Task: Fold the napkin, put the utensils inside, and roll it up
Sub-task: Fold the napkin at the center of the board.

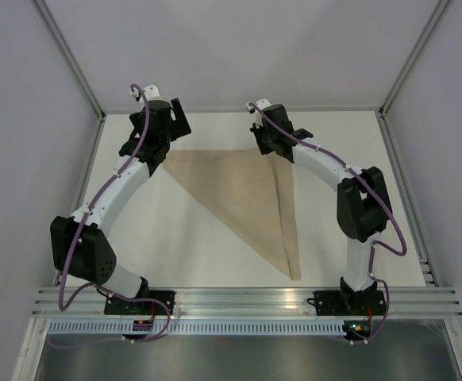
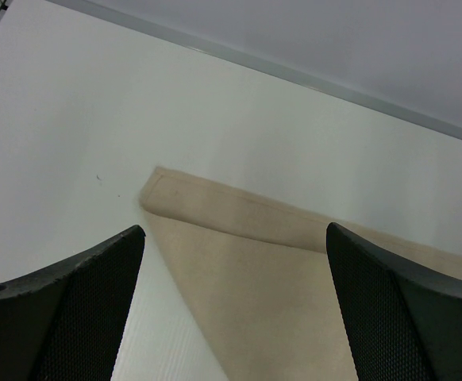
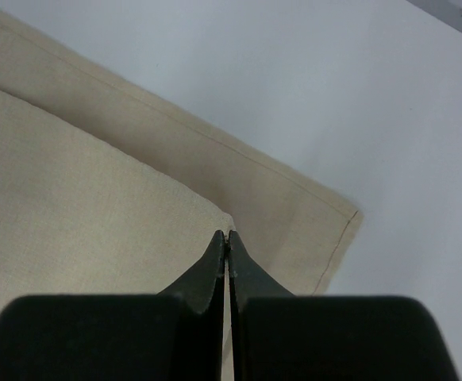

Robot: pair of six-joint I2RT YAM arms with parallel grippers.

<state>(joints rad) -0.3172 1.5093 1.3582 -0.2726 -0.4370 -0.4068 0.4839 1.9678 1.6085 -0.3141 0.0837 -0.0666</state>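
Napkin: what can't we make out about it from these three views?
Top external: two far corners of the napkin, hidden under the left jaws and right jaws.
Right wrist: whether the shut right jaws pinch cloth; their tips cover the fold's edge.
Left wrist: its near part, cut off by the frame and the open left jaws.

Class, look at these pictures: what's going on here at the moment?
Two robot arms are working on a tan napkin that lies on the white table, folded over into a triangle. The right gripper is shut at the corner of the upper layer and appears to pinch it. The left gripper hangs open above the napkin's far left corner. No utensils are in view, so nothing is placed inside yet.
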